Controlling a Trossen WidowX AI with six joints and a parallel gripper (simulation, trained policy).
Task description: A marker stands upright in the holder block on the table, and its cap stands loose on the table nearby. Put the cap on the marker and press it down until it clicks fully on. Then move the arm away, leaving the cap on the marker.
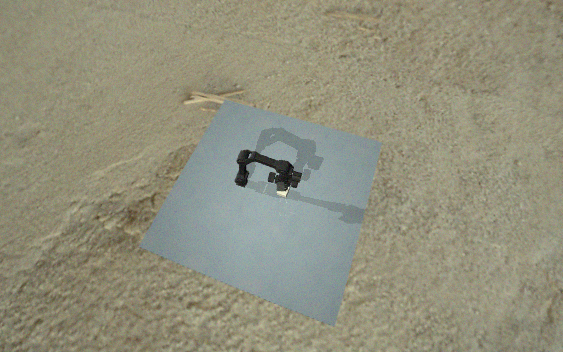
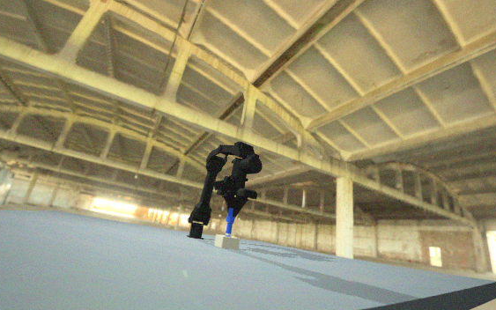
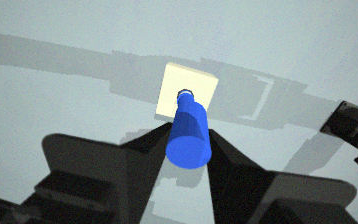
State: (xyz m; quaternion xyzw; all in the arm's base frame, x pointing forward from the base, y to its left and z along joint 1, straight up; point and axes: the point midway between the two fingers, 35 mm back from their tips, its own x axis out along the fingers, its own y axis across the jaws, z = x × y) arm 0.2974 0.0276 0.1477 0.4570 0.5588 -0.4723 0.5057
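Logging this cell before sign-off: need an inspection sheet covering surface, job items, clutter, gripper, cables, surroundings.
Surface: grey-blue tabletop, arm shadows across it.
Job items: pale holder block on the tabletop; blue marker upright in it; blue cap over the marker, whether fully seated cannot be told.
Clutter: nothing seen.
Gripper: black gripper, shut on the cap.
Cables: nothing seen.
Surroundings: top view, sandy ground with some sticks; exterior view, large hall with concrete beams and a pillar.
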